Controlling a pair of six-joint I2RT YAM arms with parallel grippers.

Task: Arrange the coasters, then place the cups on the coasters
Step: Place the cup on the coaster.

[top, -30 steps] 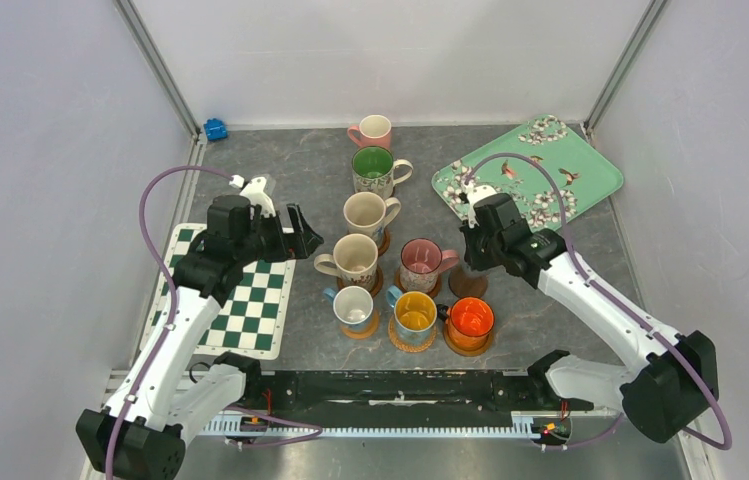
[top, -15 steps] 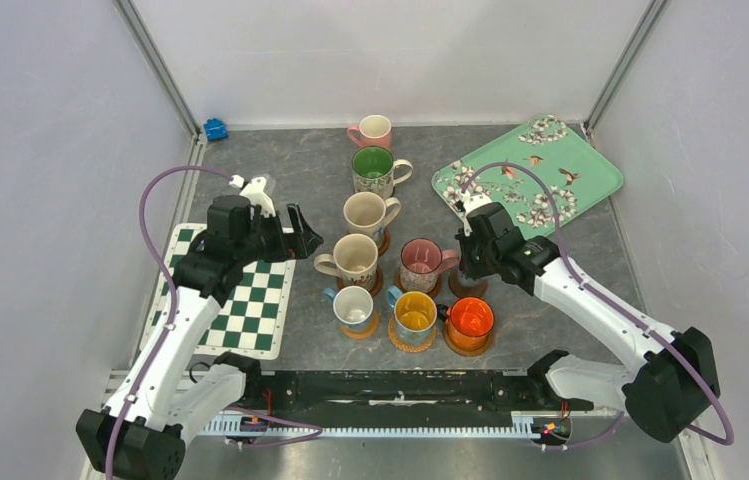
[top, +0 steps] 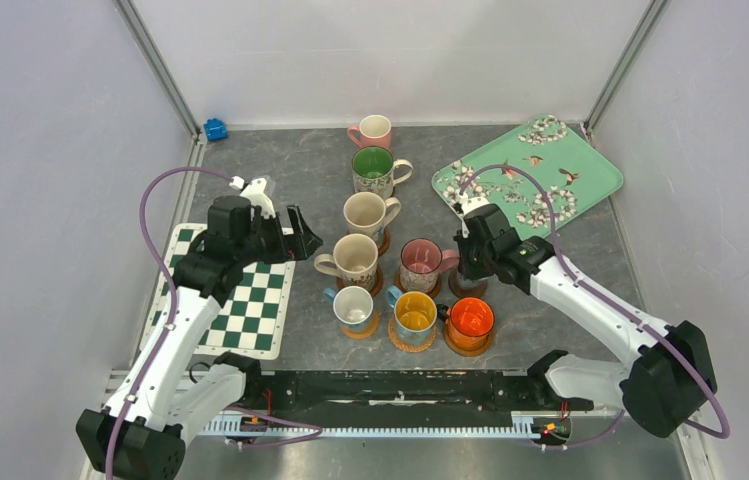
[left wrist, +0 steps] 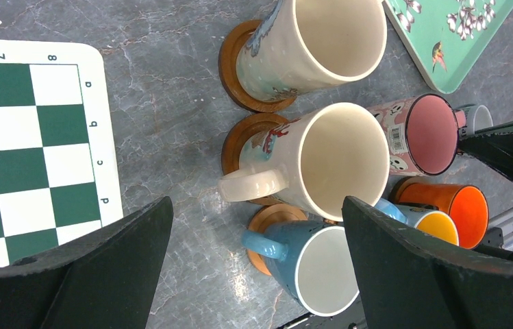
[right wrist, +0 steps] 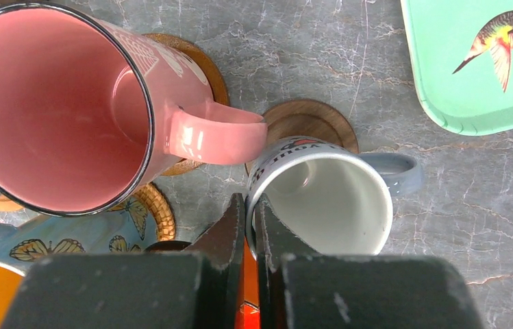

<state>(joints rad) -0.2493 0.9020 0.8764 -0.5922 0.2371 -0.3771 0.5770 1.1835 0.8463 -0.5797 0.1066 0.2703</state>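
Observation:
My right gripper is shut on the rim of a small white and light-blue cup. It holds the cup over a bare brown coaster right of the pink speckled cup; I cannot tell if the cup touches the coaster. From above, the right gripper hides this cup, and the coaster shows below it. My left gripper hovers open and empty left of the cup rows. Between its fingers I see a cream cup and a blue cup, both on coasters.
A small pink cup and a green-inside cup stand at the back. An orange cup and a yellow-inside cup sit on coasters in front. The mint tray lies back right, the checkered mat left.
My right gripper has shifted slightly left and down with the small cup, closer to the bare coaster. The left arm has not moved.

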